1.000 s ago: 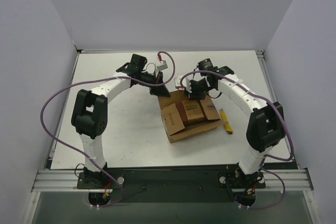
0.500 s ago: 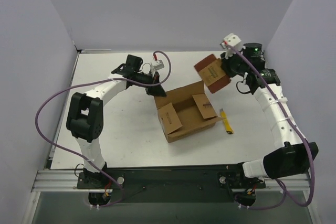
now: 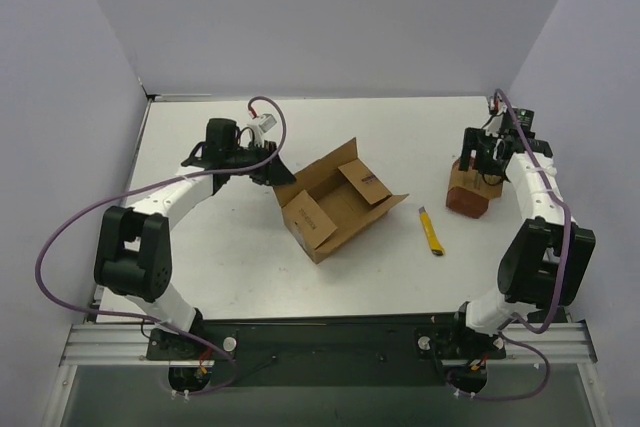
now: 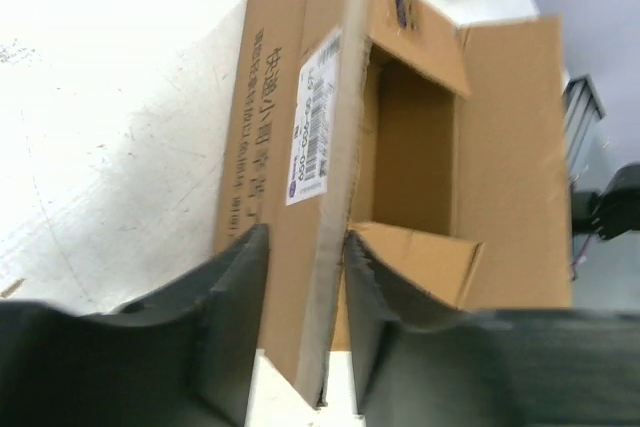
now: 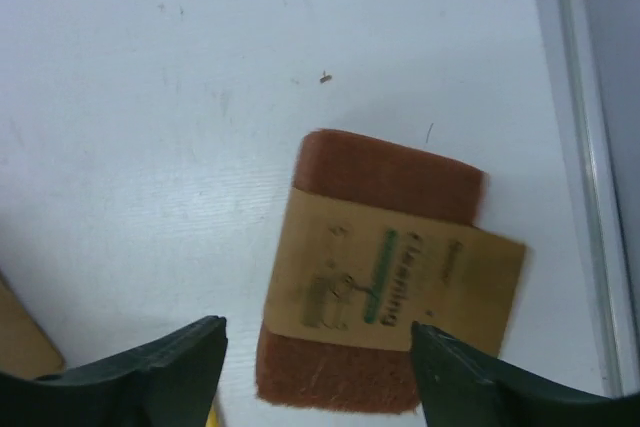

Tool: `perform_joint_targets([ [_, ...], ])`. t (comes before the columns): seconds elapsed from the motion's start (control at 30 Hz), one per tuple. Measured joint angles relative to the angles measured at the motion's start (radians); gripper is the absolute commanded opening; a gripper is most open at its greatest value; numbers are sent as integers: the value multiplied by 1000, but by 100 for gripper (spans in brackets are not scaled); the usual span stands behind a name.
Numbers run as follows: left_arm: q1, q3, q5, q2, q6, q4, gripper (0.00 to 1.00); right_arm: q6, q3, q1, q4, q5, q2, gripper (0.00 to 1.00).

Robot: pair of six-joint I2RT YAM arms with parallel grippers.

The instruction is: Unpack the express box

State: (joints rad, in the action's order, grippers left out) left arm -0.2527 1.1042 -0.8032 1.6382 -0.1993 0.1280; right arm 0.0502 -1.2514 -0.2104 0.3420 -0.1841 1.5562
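1. Express box [image 3: 335,202]: open, flaps spread, at the middle of the surface [image 3: 230,247].
2. Left pincer [image 4: 305,239]: narrowly parted, astride the box's labelled wall.
3. Right pincer [image 5: 318,332]: wide, empty, above the cleaning-pad packet [image 5: 390,277].

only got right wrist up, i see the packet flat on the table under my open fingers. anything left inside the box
observer: nothing shows inside. In the top view the express box stands open with bare cardboard in it.
operator: what's the left arm doing
observer: the left gripper straddles the edge of the box panel that carries the white label, jaws apart.
operator: where's the knife
observer: the yellow knife lies on the table between the box and the packet, touching neither.
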Motion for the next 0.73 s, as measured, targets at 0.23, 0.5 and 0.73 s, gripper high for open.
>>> perform_joint_targets([
  [0.23, 0, 16, 2, -70, -31, -26, 97, 48, -96, 13, 126, -52, 9, 89],
  [0.5, 76, 221, 25, -70, 67, 5, 97, 4, -352, 209, 291, 282, -10, 95],
  [0.73, 141, 377, 118, 17, 107, 31, 97, -19, -514, 274, 367, 344, -11, 95],
])
